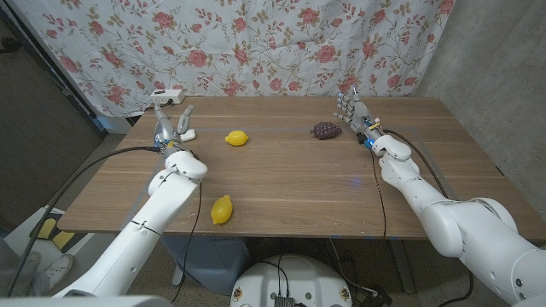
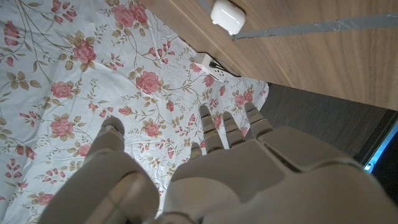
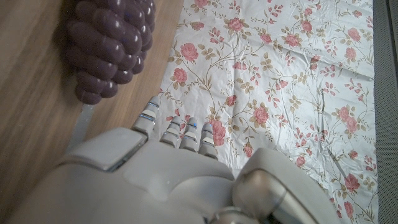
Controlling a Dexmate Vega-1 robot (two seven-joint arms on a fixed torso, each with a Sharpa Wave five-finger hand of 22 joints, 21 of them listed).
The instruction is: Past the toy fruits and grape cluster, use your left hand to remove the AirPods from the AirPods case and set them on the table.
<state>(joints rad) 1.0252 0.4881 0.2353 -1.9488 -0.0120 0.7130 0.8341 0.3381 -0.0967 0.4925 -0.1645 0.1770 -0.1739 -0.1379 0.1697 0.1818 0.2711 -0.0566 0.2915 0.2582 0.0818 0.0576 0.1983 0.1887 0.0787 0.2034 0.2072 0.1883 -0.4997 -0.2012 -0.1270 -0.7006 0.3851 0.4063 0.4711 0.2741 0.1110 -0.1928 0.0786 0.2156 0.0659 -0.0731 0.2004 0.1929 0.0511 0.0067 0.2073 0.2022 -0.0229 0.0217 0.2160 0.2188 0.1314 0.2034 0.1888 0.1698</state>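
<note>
A: Head view: left hand up, fingers apart, holding nothing; case just beside it on the desk.
B: Risk?
A: Case is small and smooth; a nudge could skid it away.
B: Left wrist view?
A: Case closed, apart from the fingertips.
B: Right wrist view?
A: Right hand empty, fingers loosely spread, near grapes.

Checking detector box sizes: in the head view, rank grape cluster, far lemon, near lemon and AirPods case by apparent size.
1. grape cluster
2. near lemon, then far lemon: the near one sits closer to the camera, so looks bigger
3. AirPods case, partly behind the left hand
</note>
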